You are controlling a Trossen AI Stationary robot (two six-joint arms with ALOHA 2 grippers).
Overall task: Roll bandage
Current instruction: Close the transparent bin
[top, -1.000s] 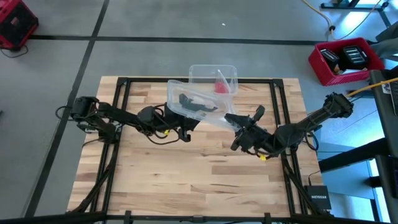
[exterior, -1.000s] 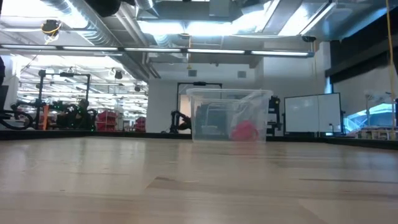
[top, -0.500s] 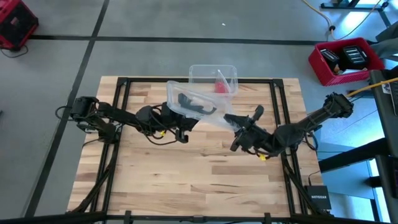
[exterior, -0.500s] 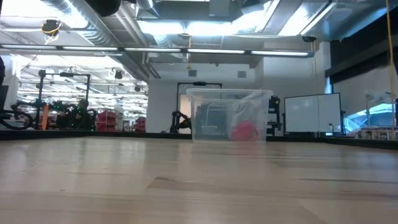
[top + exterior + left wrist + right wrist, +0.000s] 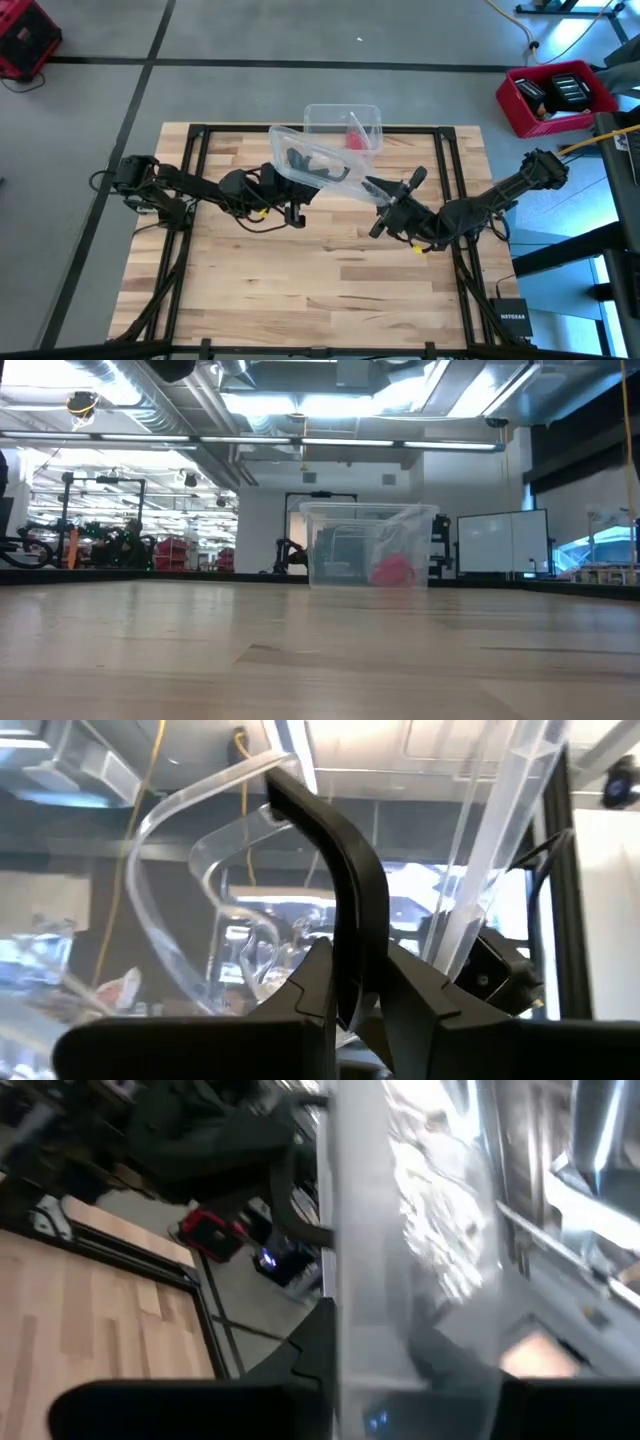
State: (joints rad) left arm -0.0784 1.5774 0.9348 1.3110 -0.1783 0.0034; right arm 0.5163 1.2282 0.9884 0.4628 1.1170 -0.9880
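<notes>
Left gripper (image 5: pixel 352 1010) newly pinches the clear plastic lid; right gripper (image 5: pixel 400 1380) loosens, still straddling its edge, red bandage (image 5: pixel 355 139) boxed near the table's far edge.

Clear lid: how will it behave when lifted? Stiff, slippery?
Probably stiff: the lid shows no sag while held tilted. Likely light, since the left hand pinches only its thin plastic. The glossy clear plastic looks slippery at the edge near the right hand.
</notes>
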